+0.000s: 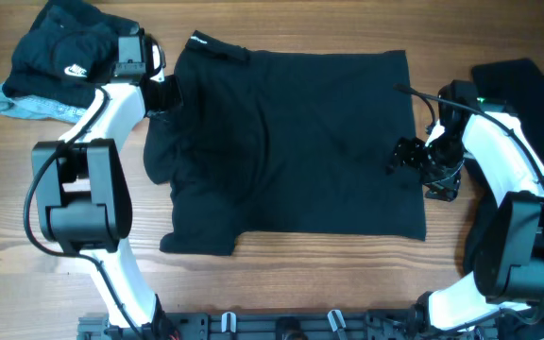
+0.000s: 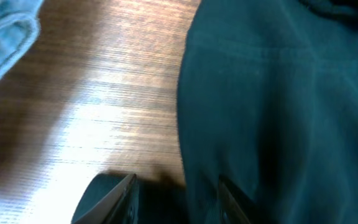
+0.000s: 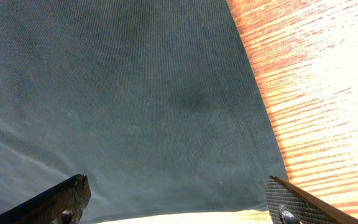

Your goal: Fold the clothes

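1. Black cloth: the shirt (image 1: 291, 142) lies spread across the middle of the wooden table (image 1: 281, 279). Its right edge is straight and its left part is rumpled. A small white label (image 1: 196, 40) shows near its upper left corner.
2. At that upper left corner the left gripper (image 1: 165, 94) meets the fabric. In the left wrist view its fingers (image 2: 114, 199) stand apart with the shirt's edge lying between them. They do not yet pinch the cloth.
3. At the shirt's right edge, about halfway along it, sits the right gripper (image 1: 406, 156). In the right wrist view its jaws are spread wide and hold nothing – released. Dark cloth fills most of that view beneath them, and bare wood shows to one side.
4. At the table's far left corner is a pile of black clothes (image 1: 59, 38); one piece carries a white swoosh logo (image 1: 76, 68). The left gripper stands between this pile and the shirt.
5. Touching the pile on its near side is a grey-blue garment (image 1: 31, 104), bunched on the wood. A fold of it also shows in the top left of the left wrist view.
6. At the table's right edge, beyond the right arm, is another black garment (image 1: 527, 80). It lies apart from the spread shirt and is partly cut off by the picture's border.
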You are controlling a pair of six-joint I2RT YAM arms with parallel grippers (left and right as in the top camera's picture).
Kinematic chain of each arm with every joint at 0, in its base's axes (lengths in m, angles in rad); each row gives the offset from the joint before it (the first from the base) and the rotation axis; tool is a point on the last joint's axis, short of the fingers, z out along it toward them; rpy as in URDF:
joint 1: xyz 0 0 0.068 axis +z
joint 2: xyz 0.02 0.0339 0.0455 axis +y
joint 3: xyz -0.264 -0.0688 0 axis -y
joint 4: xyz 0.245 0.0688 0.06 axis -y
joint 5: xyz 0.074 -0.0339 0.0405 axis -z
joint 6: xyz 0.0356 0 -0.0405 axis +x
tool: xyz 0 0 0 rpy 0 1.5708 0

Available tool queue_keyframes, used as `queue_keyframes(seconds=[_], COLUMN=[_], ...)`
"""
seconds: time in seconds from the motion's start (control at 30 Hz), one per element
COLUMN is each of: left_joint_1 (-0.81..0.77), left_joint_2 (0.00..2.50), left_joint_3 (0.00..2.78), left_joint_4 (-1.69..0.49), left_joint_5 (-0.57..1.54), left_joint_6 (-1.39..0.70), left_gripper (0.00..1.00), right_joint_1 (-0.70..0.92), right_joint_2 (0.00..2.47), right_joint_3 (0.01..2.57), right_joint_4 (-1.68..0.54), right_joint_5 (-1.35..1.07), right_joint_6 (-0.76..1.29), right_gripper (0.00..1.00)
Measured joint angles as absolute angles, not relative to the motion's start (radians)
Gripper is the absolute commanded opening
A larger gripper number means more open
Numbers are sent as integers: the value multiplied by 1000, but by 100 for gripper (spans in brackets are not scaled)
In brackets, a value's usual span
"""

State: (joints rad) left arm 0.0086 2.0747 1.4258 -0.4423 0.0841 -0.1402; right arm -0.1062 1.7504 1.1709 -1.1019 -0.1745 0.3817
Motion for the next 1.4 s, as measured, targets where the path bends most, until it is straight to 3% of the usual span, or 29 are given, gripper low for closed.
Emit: queue_keyframes(seconds=[0.33, 0.47, 0.5, 0.57, 0.77, 0.8, 0.87, 0.9, 1.03, 1.07, 1.13, 1.17, 1.2, 1.23, 1.4], left_joint_1=[55, 97, 100, 93, 66, 66, 66, 67, 66, 66, 66, 66, 66, 66, 36], left_joint_2=[2130, 2130, 2130, 2130, 2130, 2130, 2130, 2130, 2130, 2130, 2130, 2130, 2130, 2130, 2130], left_joint_3=[1497, 1634, 1646, 1646, 1643, 1643, 1643, 1643, 1643, 1643, 1643, 1643, 1643, 1643, 1643], left_joint_4=[-185, -205, -265, -446, -692, -705, -720, -722, -723, -722, -723, -724, -728, -745, -831], left_joint_5=[110, 213, 254, 313, 339, 331, 315, 311, 304, 304, 300, 300, 300, 300, 290], left_joint_6=[-149, -210, -225, -209, -56, -43, -33, -29, -26, -26, -18, -11, -6, -1, 44], left_gripper=[4, 29, 32, 37, 58, 59, 60, 60, 62, 71, 79, 80, 81, 81, 77], right_joint_1=[-106, -106, -106, -118, -213, -213, -215, -216, -225, -250, -356, -383, -413, -439, -450], right_joint_2=[1750, 1750, 1750, 1753, 1768, 1769, 1771, 1768, 1768, 1768, 1769, 1769, 1769, 1769, 1769], right_joint_3=[1171, 1171, 1171, 1171, 996, 952, 888, 880, 892, 913, 988, 1007, 1023, 1033, 1056], right_joint_4=[-1065, -1061, -1074, -1145, -1103, -1063, -1035, -1030, -1046, -1058, -1083, -1084, -1083, -1083, -1106], right_joint_5=[-175, -165, -146, -110, -120, -143, -175, -191, -159, -107, -12, 3, 16, 23, 8], right_joint_6=[353, 355, 373, 428, 459, 455, 451, 451, 470, 486, 518, 524, 527, 530, 484], right_gripper=[99, 98, 87, 76, 58, 48, 10, 4, 4, 4, 4, 19, 46, 55, 57])
